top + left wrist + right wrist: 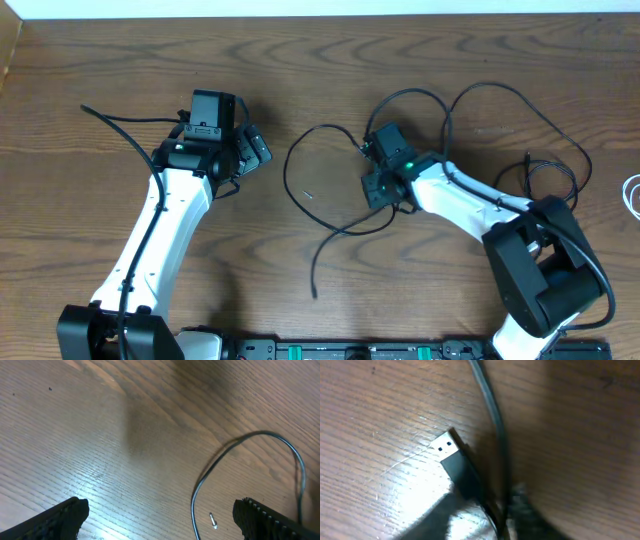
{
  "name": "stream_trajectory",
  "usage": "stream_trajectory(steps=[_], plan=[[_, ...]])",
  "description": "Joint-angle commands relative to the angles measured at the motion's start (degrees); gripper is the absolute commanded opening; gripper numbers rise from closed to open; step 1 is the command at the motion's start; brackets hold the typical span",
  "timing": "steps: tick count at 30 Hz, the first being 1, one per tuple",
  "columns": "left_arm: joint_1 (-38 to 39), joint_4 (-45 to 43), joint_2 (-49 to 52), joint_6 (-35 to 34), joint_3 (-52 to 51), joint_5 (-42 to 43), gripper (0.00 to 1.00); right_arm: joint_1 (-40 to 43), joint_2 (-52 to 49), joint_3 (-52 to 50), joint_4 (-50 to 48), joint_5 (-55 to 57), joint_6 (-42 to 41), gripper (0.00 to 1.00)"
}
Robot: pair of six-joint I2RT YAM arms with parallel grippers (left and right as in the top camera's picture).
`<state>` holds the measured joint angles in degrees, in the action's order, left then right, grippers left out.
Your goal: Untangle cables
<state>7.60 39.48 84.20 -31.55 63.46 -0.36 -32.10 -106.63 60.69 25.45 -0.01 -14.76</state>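
The long black cable (pixel 300 150) lies in loose loops across the middle and right of the table. Only a short piece of the white cable (pixel 632 195) shows, at the far right edge. My right gripper (pixel 370 168) sits low on the black loops. In the right wrist view its jaws (pixel 495 525) are drawn in on the black cable (pixel 492 410), just behind a black USB plug (pixel 451 455) lying flat on the wood. My left gripper (pixel 245 165) hovers left of the loops, open and empty (pixel 160 510). One curve of the cable (pixel 280 440) lies ahead of it.
A small metal pin (pixel 213 520) lies on the wood just inside the cable's leftmost curve. One cable end (pixel 315 290) trails toward the front edge. The thick black wires on both arms belong to the robot. A pale wall borders the table's far edge.
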Motion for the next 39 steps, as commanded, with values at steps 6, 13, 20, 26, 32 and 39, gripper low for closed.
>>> stream_trajectory(steps=[6, 13, 20, 26, 32, 39], plan=[[-0.31, 0.15, 0.46, -0.07, 0.72, -0.72, 0.98, 0.44, 1.9, 0.26, 1.33, 14.51, 3.8, 0.01], [-0.31, 0.17, 0.46, -0.07, 0.72, -0.72, 0.98, 3.48, 16.87, 2.67, -0.66, 22.62, 5.66, 0.01], [-0.31, 0.17, 0.46, -0.07, 0.72, -0.72, 0.98, 10.21, 21.18, 2.64, 3.63, 22.64, 5.64, 0.01], [-0.31, 0.17, 0.46, -0.04, 0.72, -0.72, 0.98, 15.85, 21.11, 2.62, 8.04, 22.38, 5.64, 0.01], [-0.31, 0.17, 0.46, -0.04, 0.72, -0.72, 0.98, 21.94, 21.11, 2.62, 10.8, 17.0, 5.64, 0.01], [-0.31, 0.17, 0.46, -0.07, 0.72, -0.72, 0.98, 27.76, 21.11, 2.47, 11.69, 16.0, 5.64, 0.07]])
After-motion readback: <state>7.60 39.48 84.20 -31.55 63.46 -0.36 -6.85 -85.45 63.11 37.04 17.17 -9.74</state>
